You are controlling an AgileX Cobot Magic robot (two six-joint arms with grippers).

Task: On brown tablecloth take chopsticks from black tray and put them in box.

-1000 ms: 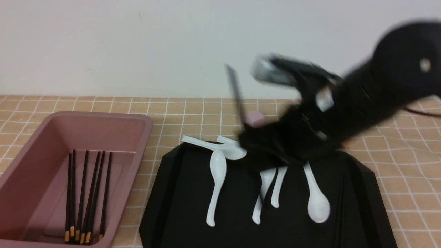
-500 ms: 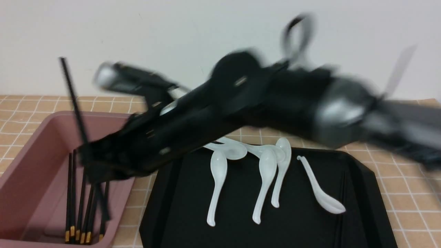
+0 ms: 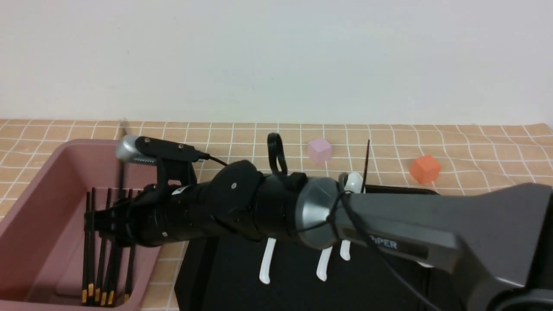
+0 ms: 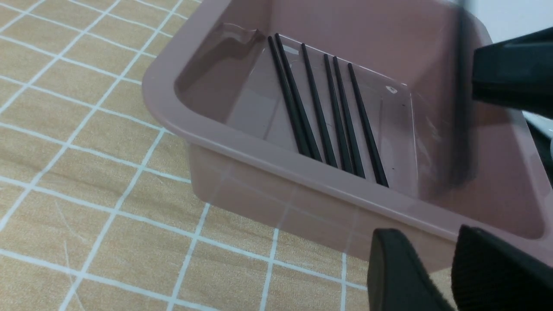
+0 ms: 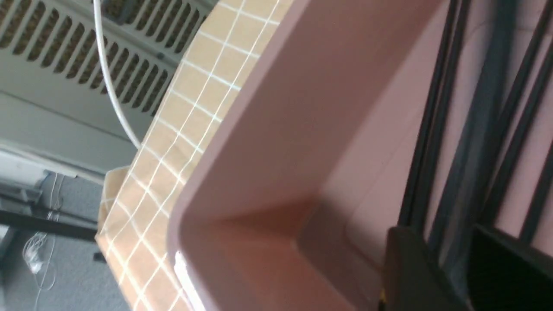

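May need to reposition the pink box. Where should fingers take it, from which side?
Pinch the thick rim of the box on the long wall at the robot's left, from straight above, one finger inside, one outside. The body looks too wide to span; the chopsticks lie mid-floor, clear of that wall, and the right arm crosses the opposite one.

Robot lab bench, plain white wall [image 3: 276, 56], checked tablecloth [image 3: 475, 172], grey vented panel [image 5: 52, 43], loose cable [image 5: 110, 86].

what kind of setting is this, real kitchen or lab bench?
Probably a lab bench staged as a dining table: brown tablecloth against a bare wall, pink cube and orange cube beyond the black tray, and a vented panel with a loose white cable past the cloth's edge.
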